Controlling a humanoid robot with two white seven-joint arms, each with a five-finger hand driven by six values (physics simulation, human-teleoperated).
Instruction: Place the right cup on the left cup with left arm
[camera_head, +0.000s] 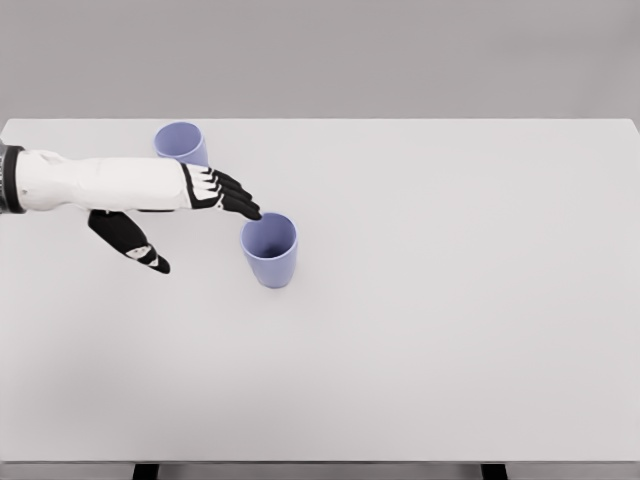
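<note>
You are at the very start of the work; nothing of the stacking is done yet. The right cup (269, 250), a light purple one, stands upright on the white table (450, 300), with its open mouth up, near the middle-left of the surface. The left cup (181, 142), of the same colour, stands upright further back and to the left, well apart from the first, and your forearm hides a part of it.

Your left hand (215, 190) reaches in from the left side. Its black fingers (240, 204) are stretched out and relaxed, and they hold nothing; the tips are just beside the back rim of the right cup, maybe touching it, I cannot tell for sure. The thumb (130, 242) hangs apart, lower and to the left, so the hand is not yet wrapped around the cup.

The right arm is not visible.

In my judgement, all the main steps remain: you must bring the fingers and thumb around the right cup, close them, lift it, carry it back and to the left, and set it on the left cup.
</note>
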